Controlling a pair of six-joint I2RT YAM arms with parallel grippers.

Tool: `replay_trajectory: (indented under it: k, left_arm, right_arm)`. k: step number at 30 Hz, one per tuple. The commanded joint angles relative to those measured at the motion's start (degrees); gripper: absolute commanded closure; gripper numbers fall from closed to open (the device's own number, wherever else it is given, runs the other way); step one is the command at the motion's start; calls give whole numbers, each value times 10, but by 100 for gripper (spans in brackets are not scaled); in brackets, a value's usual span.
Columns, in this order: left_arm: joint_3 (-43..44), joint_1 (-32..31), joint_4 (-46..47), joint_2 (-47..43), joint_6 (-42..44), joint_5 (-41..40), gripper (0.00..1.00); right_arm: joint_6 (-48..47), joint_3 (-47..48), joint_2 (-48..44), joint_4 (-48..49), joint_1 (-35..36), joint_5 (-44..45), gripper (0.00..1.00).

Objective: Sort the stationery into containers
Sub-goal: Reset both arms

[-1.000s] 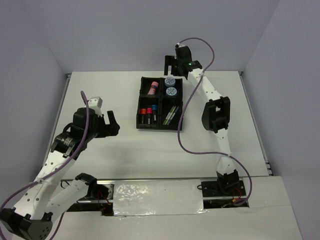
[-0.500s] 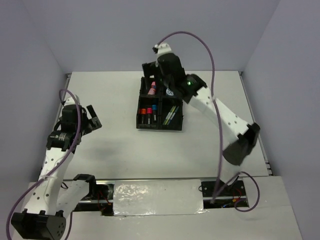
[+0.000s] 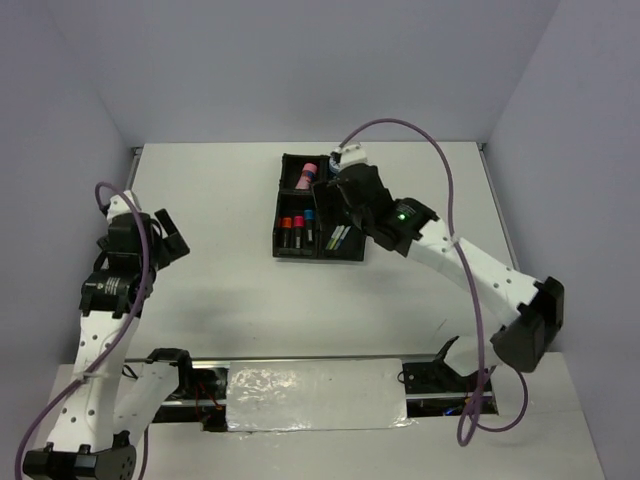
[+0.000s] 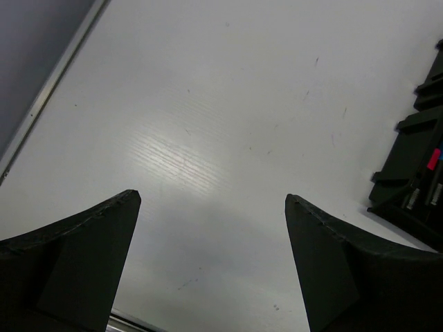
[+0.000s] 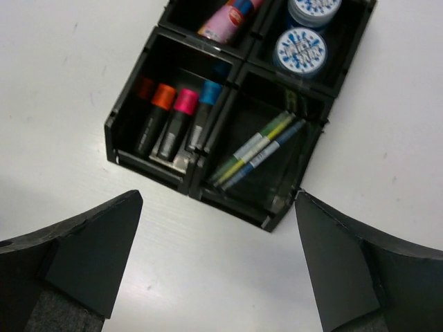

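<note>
From where I stand, the black rectangular plastic tray (image 3: 277,226) with four square compartments sits toward the far middle of the white table (image 3: 215,190), its long side running away from the arms.

In the near-left compartment the black highlighters (image 5: 173,121) lie side by side. Their long axes run front to back, and the orange, pink and blue caps point at the far end of the tray. Beside them, the thin pens (image 5: 259,146) lie slantwise, from the near-left corner to the far-right one. The pink tube (image 5: 223,19) lies in the far-left compartment, tilted the same way as the pens. The two blue-white rolls (image 5: 300,50) lie flat in the far-right one.

The right gripper (image 5: 218,200) hangs above the tray, jaws spread wide with nothing between them. The tray's near wall lies just ahead of its fingertips. The left gripper (image 4: 211,196) is well off to the left over bare table, also gaping and empty.
</note>
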Motion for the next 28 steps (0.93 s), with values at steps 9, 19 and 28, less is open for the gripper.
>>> replay_trajectory:
  k: [9, 19, 28]
  left_arm:
    - [112, 4, -86, -49, 3, -23, 1]
    - [166, 3, -152, -119, 16, -30, 1]
    - [151, 3, -147, -153, 12, -23, 1]
  right_arm:
    - [31, -123, -358, -134, 2, 188, 0]
    - [114, -214, -513, -222, 1, 171, 0]
    - [115, -218, -524, -226, 2, 168, 0]
